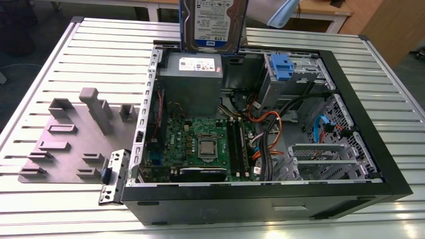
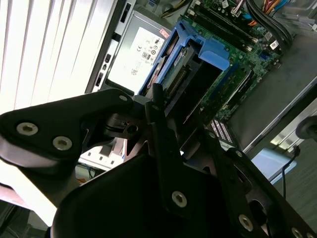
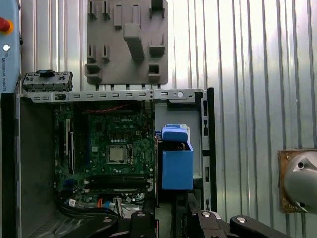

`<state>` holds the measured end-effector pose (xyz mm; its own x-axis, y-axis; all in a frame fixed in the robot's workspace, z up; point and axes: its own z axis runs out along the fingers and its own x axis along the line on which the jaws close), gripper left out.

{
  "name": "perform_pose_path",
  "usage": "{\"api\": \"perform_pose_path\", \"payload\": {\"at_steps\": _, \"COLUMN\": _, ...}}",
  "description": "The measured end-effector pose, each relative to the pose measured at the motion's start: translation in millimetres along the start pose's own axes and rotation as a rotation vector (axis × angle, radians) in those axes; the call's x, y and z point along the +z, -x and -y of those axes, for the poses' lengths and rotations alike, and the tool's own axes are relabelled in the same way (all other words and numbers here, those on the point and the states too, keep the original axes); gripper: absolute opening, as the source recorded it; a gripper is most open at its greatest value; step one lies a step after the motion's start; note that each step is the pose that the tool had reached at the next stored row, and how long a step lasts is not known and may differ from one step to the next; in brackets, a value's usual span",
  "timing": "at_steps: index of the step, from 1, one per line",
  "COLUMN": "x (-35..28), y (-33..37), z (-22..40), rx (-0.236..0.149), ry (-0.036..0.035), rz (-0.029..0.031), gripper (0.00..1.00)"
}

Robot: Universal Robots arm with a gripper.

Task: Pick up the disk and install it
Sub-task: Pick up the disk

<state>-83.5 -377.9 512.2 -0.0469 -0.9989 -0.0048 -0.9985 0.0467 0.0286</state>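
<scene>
One disk (image 1: 214, 22) hangs upright over the far end of the open computer case (image 1: 371, 149), above the grey power supply (image 1: 192, 74), with the gripper (image 3: 171, 218) clamped on it. Grey fixture plate (image 1: 66, 144) sits on the slatted table (image 1: 99, 50), at the exterior view's left.

The gripper (image 2: 181, 116) is matt black all over, built of broad flat links (image 2: 74, 124) with rounded ends. Round silver screws (image 2: 27, 129) pin the links: two sit side by side on the widest one, and single ones run along the narrower bars. The fingers (image 2: 157, 106) are slim black bars with squared edges. The first wrist view shows the same black links, each with a bright screw head. At the exterior view's one o'clock, the arm (image 1: 284, 12) is a smooth, pale blue-white tube.
</scene>
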Motion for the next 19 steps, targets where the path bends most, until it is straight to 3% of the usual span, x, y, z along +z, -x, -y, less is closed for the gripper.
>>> {"api": "perform_pose_path", "payload": {"at_steps": 19, "x": -0.1, "y": 0.4, "z": 7.0, "rx": 0.000, "ry": 0.0000, "rz": 0.0001, "gripper": 0.35}}
